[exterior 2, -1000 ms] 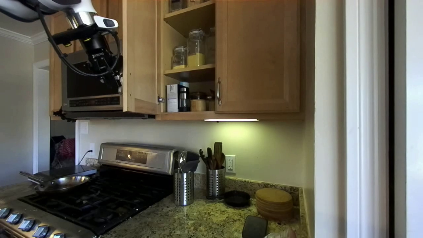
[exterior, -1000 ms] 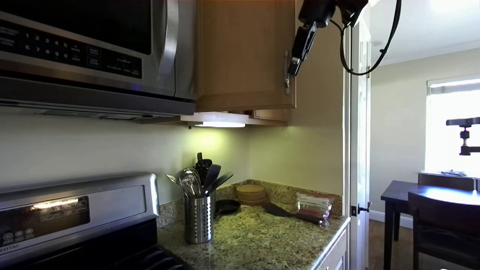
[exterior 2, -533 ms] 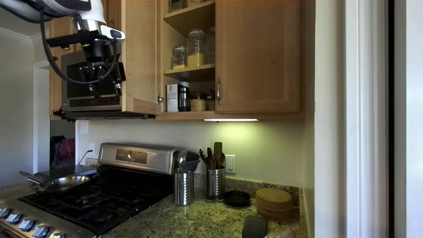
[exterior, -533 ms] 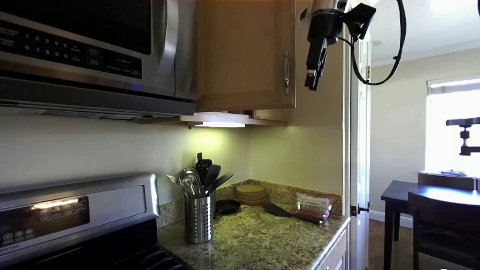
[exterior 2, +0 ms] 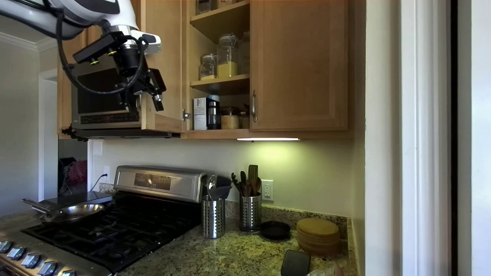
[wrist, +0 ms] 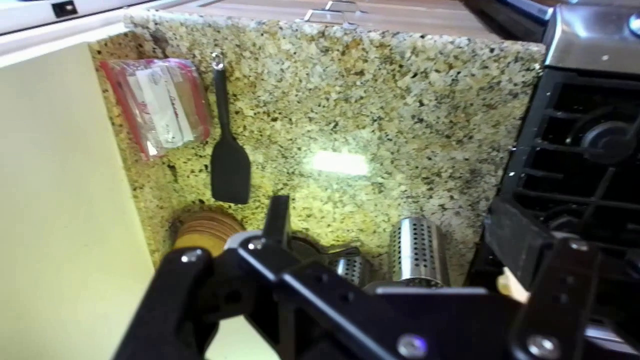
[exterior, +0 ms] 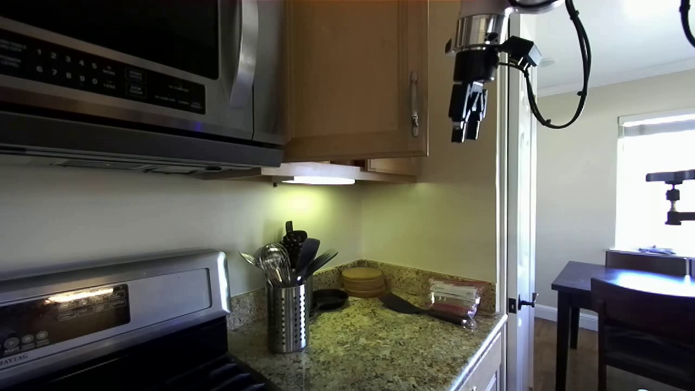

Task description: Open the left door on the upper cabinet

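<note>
Left door point(exterior: 350, 70): tall light-tan panel, recessed frame, long axis upright; stands open, outward from the upper cabinet point(exterior 2: 215, 134), hinged at the left of the exposed shelves. Other entries run left to right in an exterior view.

Microwave point(exterior 2: 98, 102): steel and black, past the door's outer face, partly hidden by the door.

Gripper point(exterior 2: 145, 111): black, on the sole arm point(exterior 2: 124, 15); fingers downward, set wide, holding nothing. Wrist view likewise shows them well apart above the counter point(wrist: 415, 100).

Governing relation: the door's free edge is its part nearest the claw; from there the panel runs back to its hinges. One finger point(exterior 2: 157, 102) covers part of the inner face to the eye; yet in an exterior view with the silver handle point(exterior: 415, 103), wall point(exterior: 438, 108) shows between edge and claw: near, apart.

Shelves point(exterior 2: 222, 81): uncovered, bearing glass jars point(exterior 2: 228, 69) and a white box point(exterior 2: 200, 113).

Right door point(exterior 2: 303, 69): matching twin, closed.

Assessment: opening appears accomplished. Next move probably calls for clearing the free edge roomward; a bump on the outer face could push the panel inward. Should wider opening be wanted, the inner face seems the surface to press.
</note>
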Motion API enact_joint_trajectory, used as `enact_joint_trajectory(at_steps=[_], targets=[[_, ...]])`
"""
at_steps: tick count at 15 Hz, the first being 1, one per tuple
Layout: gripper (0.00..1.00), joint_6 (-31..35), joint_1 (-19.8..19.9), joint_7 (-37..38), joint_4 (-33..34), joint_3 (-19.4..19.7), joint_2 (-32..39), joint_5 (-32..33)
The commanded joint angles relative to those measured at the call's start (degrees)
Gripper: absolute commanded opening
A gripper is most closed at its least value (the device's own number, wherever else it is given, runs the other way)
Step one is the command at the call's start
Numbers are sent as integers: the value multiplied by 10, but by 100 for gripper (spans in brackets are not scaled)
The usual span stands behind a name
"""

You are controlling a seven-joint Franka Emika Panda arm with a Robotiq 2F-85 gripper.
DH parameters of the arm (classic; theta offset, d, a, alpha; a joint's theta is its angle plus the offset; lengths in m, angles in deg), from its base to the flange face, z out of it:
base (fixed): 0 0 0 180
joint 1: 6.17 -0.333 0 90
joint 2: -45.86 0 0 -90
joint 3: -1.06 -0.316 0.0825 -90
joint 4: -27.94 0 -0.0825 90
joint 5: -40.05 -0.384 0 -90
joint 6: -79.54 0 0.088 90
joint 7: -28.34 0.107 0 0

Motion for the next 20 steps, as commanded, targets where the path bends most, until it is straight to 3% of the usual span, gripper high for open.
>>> enact_joint_trajectory(at_steps=[1,11,20], targets=[[100,43,24,33,-15,7,4,45],[100,228,44,142,-16,21,70,19],[100,297,23,87,-27,32,62,-73]])
